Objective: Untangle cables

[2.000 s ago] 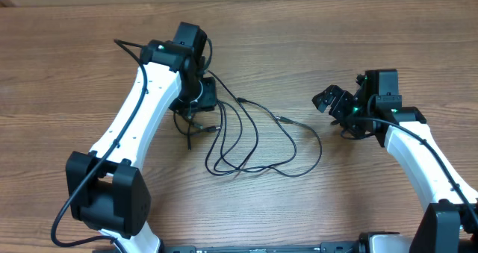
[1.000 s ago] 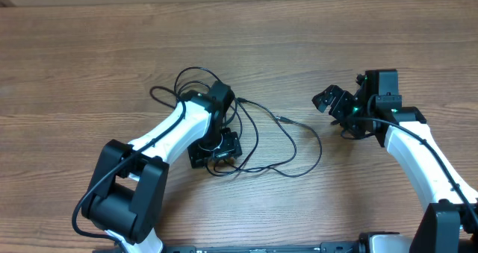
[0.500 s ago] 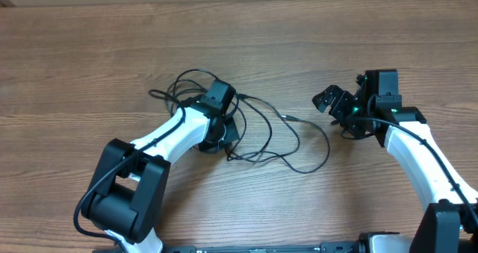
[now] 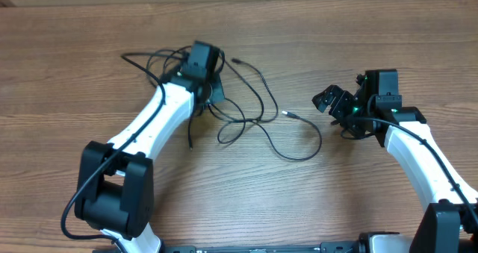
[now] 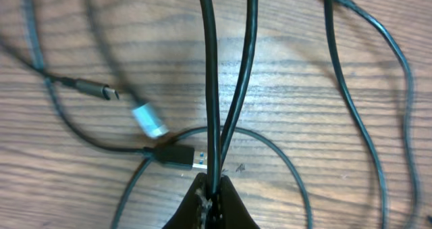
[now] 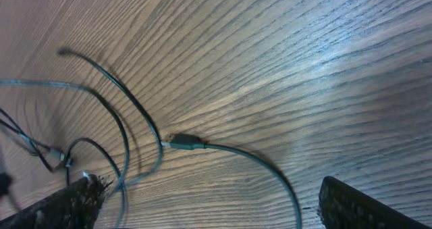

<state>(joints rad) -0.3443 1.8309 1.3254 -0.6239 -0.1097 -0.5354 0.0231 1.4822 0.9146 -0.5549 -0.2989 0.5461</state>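
Thin black cables (image 4: 290, 114) lie tangled from the table's far left to its centre. My left gripper (image 4: 212, 98) sits in the thick of the tangle. In the left wrist view the left gripper (image 5: 213, 188) is shut on two black cable strands (image 5: 210, 87) that run straight up from its tips. Three plug ends lie just beside it: a dark one (image 5: 94, 88), a silver one (image 5: 148, 121) and a silver-tipped one (image 5: 179, 155). My right gripper (image 4: 333, 101) stands open to the right of the cables. In the right wrist view a plug end (image 6: 185, 142) lies ahead of the right gripper (image 6: 216, 212), which holds nothing.
The wooden table (image 4: 373, 29) carries only the cables. A long loop of cable (image 4: 320, 141) reaches toward the right arm (image 4: 407, 137). The left arm (image 4: 149, 126) stretches diagonally over the near left of the table.
My left gripper has shut on cable strands and moved from the centre toward the far left, dragging the tangle with it. The right arm has not moved.
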